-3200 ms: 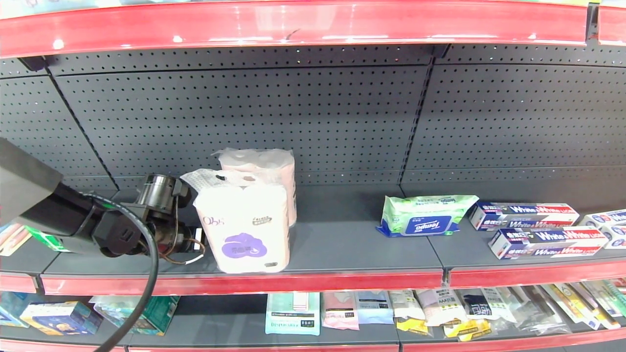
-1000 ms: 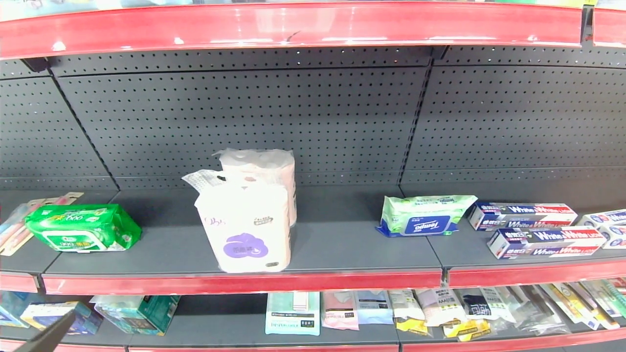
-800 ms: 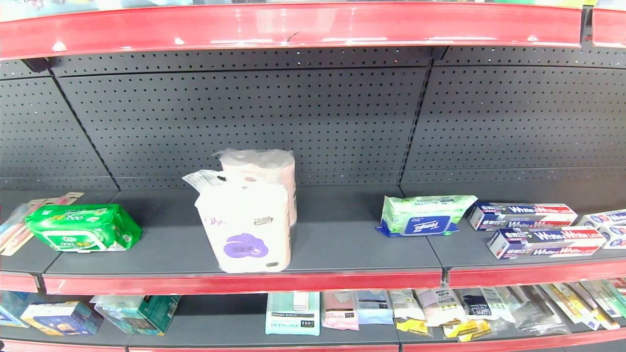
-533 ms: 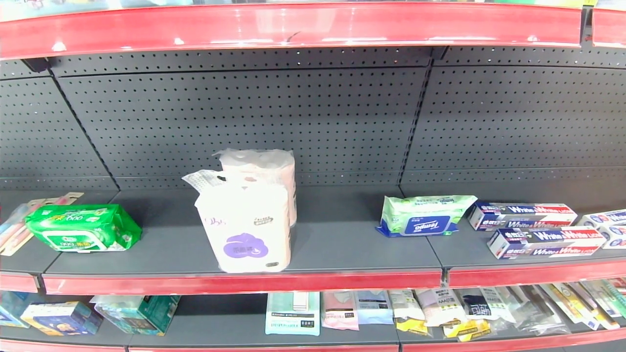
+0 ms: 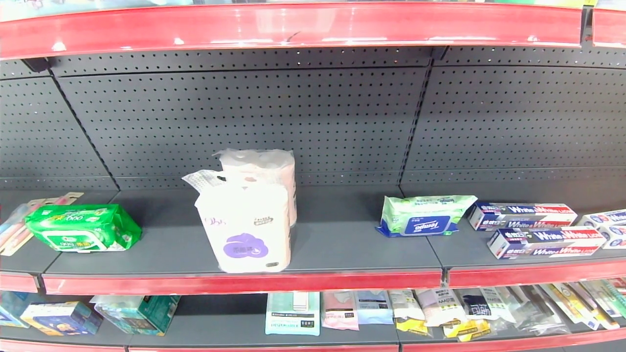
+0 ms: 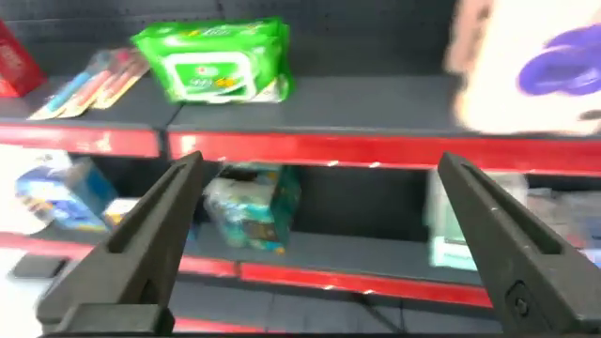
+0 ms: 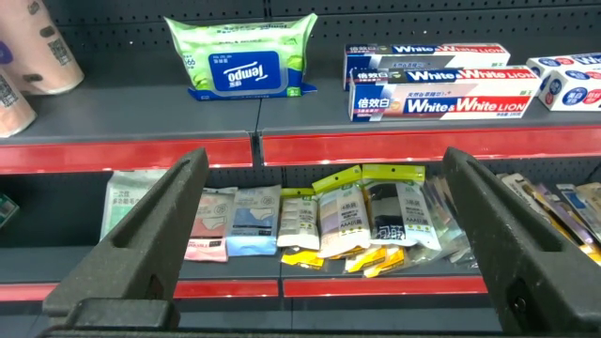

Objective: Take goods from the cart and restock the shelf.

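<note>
On the middle shelf (image 5: 342, 239) a white toilet paper pack (image 5: 247, 230) with a purple print stands upright near the front edge, and a second pack (image 5: 264, 164) stands right behind it. My left gripper (image 6: 319, 161) is open and holds nothing; it hangs in front of the shelf below that board, facing the toilet paper pack (image 6: 535, 66) and a green wipes pack (image 6: 211, 58). My right gripper (image 7: 326, 155) is open too, level with the red shelf edge, below a wipes pack (image 7: 242, 54) with a blue label.
The green wipes pack (image 5: 83, 227) lies at the shelf's left beside toothbrushes (image 5: 19, 220). At the right lie the blue-label wipes pack (image 5: 423, 215) and toothpaste boxes (image 5: 543, 242). The lower shelf holds boxes (image 5: 137, 313) and sachets (image 5: 440, 305). Bare board lies between toilet paper and wipes.
The left arm, which was at the front toilet paper pack 3.2 s ago, has drawn back out of the head view. The pack stays standing on the shelf.
</note>
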Motion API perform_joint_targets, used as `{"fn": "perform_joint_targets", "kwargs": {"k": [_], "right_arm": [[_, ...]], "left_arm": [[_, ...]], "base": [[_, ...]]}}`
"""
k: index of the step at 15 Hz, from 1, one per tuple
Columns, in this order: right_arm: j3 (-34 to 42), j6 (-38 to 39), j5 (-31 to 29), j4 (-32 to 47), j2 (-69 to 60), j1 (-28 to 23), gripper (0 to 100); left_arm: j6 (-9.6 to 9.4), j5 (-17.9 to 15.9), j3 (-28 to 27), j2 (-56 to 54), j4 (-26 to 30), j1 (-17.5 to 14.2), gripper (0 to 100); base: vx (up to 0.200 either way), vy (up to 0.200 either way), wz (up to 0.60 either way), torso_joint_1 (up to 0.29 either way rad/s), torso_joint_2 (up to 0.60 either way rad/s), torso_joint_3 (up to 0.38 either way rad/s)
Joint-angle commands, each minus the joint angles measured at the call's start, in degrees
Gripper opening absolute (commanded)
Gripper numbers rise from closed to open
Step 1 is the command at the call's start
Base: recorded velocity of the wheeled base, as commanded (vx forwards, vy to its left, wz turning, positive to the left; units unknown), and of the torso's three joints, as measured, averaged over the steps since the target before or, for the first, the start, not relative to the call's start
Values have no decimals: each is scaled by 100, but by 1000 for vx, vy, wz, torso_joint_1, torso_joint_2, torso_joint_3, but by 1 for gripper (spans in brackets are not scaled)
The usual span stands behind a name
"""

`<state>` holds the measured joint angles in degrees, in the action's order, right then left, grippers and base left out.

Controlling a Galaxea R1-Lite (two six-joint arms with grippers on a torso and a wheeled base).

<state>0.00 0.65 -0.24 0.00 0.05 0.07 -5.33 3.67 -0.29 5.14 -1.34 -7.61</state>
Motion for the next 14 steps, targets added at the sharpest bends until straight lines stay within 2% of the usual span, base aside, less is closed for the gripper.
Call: {"fn": "perform_joint_targets", "kwargs": {"k": [1, 3, 4, 5, 6, 7, 8, 9, 10, 11, 12, 13, 14], "right_arm": [[0, 6, -2, 9, 4, 1, 100], [0, -3, -2, 9, 4, 1, 100], [0, -3, -2, 9, 4, 1, 100], [0, -3, -2, 9, -5, 1, 100], [0, -3, -2, 0, 4, 1, 100], [0, -3, -2, 9, 4, 1, 100], [0, -3, -2, 0, 4, -7, 100], [0, -3, -2, 9, 4, 1, 100], [0, -3, -2, 0, 4, 1, 100], [0, -3, 7, 0, 4, 1, 100], [0, -3, 7, 0, 4, 1, 100], [0, -12, 7, 9, 4, 1, 100], [0, -12, 7, 9, 4, 1, 100]], "left_arm": [[102, 81, 20, 22, -68, -215, 100], [462, 1338, 29, 22, -174, -206, 100], [480, 1373, 29, 22, -165, -206, 100], [392, 1198, 29, 22, -174, -197, 100], [357, 872, 29, 101, -174, -48, 100], [375, 705, 29, 145, -165, 189, 100], [357, 512, 29, 127, -174, 576, 100], [313, 398, 29, 48, -182, 1262, 100], [313, 556, 29, 22, -182, 1481, 100], [313, 749, 29, 22, -191, 1481, 100], [313, 1154, 29, 22, -191, 1481, 100], [295, 1980, 29, 22, -191, 1481, 100], [278, 2542, 29, 39, -182, 1481, 100]], "base": [[0, 0, 0, 0, 0, 0], [0, 0, 0, 0, 0, 0], [0, 0, 0, 0, 0, 0], [0, 0, 0, 0, 0, 0], [0, 0, 0, 0, 0, 0], [0, 0, 0, 0, 0, 0], [0, 0, 0, 0, 0, 0], [0, 0, 0, 0, 0, 0], [0, 0, 0, 0, 0, 0], [0, 0, 0, 0, 0, 0], [0, 0, 0, 0, 0, 0], [0, 0, 0, 0, 0, 0], [0, 0, 0, 0, 0, 0]]}}
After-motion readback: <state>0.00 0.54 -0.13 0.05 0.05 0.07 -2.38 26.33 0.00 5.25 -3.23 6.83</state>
